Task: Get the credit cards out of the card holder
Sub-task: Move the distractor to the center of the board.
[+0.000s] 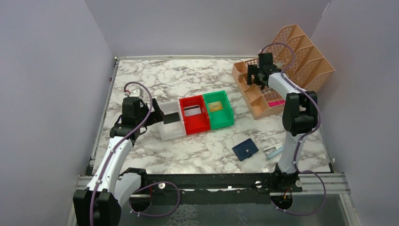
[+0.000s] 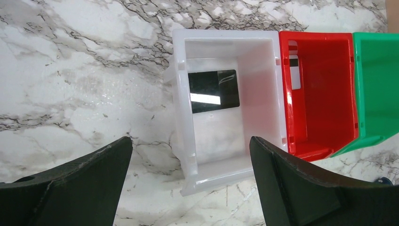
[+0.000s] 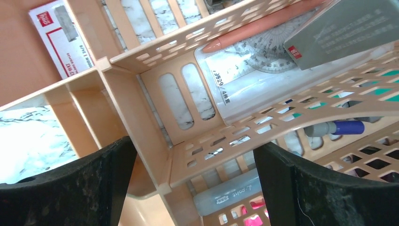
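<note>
The navy card holder point(image 1: 245, 149) lies flat on the marble table near the front right, with neither gripper near it. A black credit card point(image 2: 214, 90) lies in the white bin point(image 2: 186, 141). A whitish card with a dark stripe point(image 1: 191, 111) lies in the red bin point(image 1: 195, 126), and a gold card point(image 1: 216, 107) in the green bin point(image 1: 221, 122). My left gripper point(image 1: 159, 115) hovers open and empty over the white bin's near left corner point(image 2: 190, 147). Far from all of these, my right gripper point(image 1: 254, 76) hangs open and empty over the peach organiser point(image 3: 194, 146).
The peach mesh desk organiser point(image 1: 301, 61) with pens, a ruler and a box fills the back right. A small silver-blue stapler-like object point(image 1: 274, 150) lies just right of the card holder. The three bins stand side by side mid-table. Grey walls enclose the table.
</note>
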Available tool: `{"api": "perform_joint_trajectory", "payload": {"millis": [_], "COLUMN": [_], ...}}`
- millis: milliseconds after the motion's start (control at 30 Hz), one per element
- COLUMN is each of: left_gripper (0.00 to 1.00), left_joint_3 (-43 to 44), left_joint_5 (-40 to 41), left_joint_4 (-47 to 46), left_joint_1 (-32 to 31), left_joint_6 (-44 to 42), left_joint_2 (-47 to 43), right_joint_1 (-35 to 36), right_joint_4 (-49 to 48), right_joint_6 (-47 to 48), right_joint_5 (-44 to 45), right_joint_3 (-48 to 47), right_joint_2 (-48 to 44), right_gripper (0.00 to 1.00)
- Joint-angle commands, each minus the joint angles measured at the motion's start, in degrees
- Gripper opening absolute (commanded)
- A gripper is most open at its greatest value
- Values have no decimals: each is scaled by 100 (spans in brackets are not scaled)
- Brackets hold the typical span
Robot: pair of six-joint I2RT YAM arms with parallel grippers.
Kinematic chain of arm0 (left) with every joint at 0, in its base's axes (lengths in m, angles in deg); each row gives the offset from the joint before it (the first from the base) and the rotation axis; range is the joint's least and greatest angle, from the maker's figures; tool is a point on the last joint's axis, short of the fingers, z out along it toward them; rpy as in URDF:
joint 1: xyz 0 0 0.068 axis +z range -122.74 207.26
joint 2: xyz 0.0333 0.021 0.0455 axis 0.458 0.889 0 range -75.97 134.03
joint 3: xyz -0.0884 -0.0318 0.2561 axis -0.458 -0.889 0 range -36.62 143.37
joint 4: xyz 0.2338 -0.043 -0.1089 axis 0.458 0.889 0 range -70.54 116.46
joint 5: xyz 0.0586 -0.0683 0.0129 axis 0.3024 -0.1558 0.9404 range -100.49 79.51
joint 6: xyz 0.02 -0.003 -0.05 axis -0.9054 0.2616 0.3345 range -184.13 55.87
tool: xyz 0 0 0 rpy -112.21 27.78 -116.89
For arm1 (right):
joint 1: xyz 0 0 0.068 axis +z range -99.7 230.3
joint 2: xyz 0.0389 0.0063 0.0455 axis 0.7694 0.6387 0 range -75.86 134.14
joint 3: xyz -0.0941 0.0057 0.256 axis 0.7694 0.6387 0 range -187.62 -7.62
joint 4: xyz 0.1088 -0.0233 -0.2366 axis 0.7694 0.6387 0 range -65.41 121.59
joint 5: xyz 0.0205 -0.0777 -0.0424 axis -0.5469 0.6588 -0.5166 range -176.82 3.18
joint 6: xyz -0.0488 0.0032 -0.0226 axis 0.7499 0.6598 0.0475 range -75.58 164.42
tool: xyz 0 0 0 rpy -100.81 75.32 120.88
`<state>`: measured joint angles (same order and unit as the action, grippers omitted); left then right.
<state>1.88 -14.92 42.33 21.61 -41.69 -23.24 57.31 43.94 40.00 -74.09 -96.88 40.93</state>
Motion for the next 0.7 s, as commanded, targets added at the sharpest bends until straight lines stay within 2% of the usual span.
{"api": "perform_joint_trajectory", "payload": {"millis": [0,133,200,333,500,567,667], "left_gripper": [99,99,99,99,99,99,99], "left_joint_3": [-35,-36,-28,-20,-29,-34,-19], "left_joint_5": [152,211,258,331,402,411,394], "left_joint_4": [0,7,19,17,21,17,16], "left_joint_1": [-15,-12,-14,-11,-15,-11,-13], "left_joint_6": [-47,-51,-55,-49,-42,-31,-38], "left_joint_2": [-30,-76,-108,-184,-305,-331,-321], "right_joint_1": [41,44,39,43,47,47,47], "right_joint_4": [279,839,1148,1038,1376,1379,1014], "right_joint_6": [-20,-597,-1210,-2256,-2941,-2881,-2847], "right_joint_5": [-30,-268,-423,-671,-752,-1393,-2957], "right_joint_3": [-258,56,453,2079,3720,4118,4753], "right_joint_2": [-491,-1428,-2009,-3455,-4814,-5102,-5342], "right_gripper": [99,99,98,97,96,96,91]}}
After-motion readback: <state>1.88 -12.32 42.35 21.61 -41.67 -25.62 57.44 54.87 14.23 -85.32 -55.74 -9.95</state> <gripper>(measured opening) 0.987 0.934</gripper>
